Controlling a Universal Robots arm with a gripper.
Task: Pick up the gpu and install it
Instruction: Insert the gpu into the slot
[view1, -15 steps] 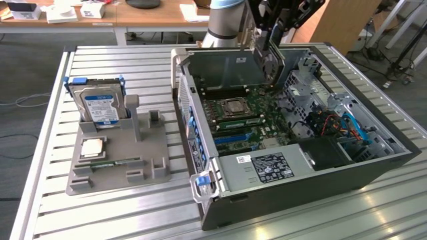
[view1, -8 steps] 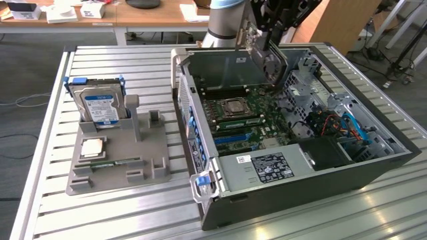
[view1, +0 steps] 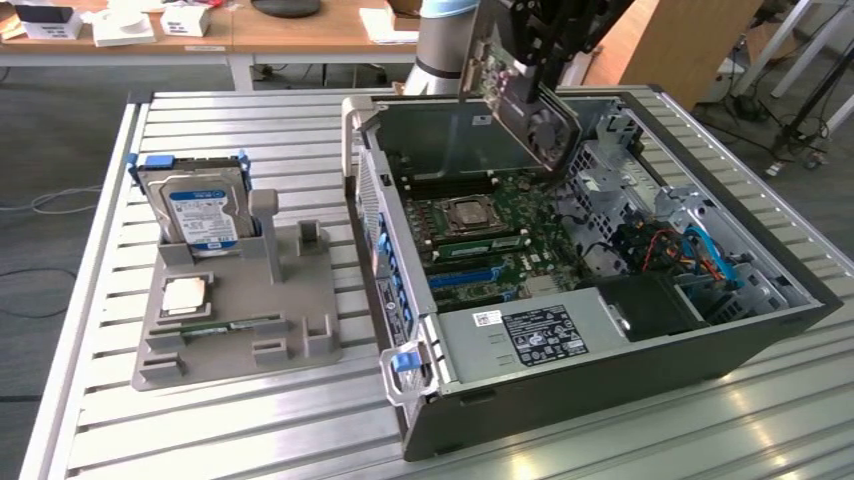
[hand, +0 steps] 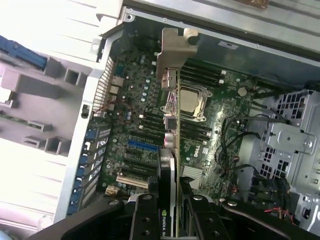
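Left of the exterior view: grey holder (view1: 240, 300) on the slatted counter (view1: 240, 420). A hard drive (view1: 200, 210) stands upright at the holder's back, and a square processor chip (view1: 183, 295) lies flat in front of it.

Centre: open computer case (view1: 601, 370) lying on its side, motherboard (view1: 487, 240) exposed, labelled power supply (view1: 534, 335) at lower centre.

Upper centre: gpu (view1: 541, 125) up in the air over the far end of the open case, tilted, not seated in any slot. Jaws clamped on the gpu, one on each face of the card. The wrist view has the gpu (hand: 172, 125) edge-on, with its metal bracket (hand: 175, 47) at the end away from the jaws and the motherboard beneath.

Right: blue cables (view1: 707, 260) inside the case.
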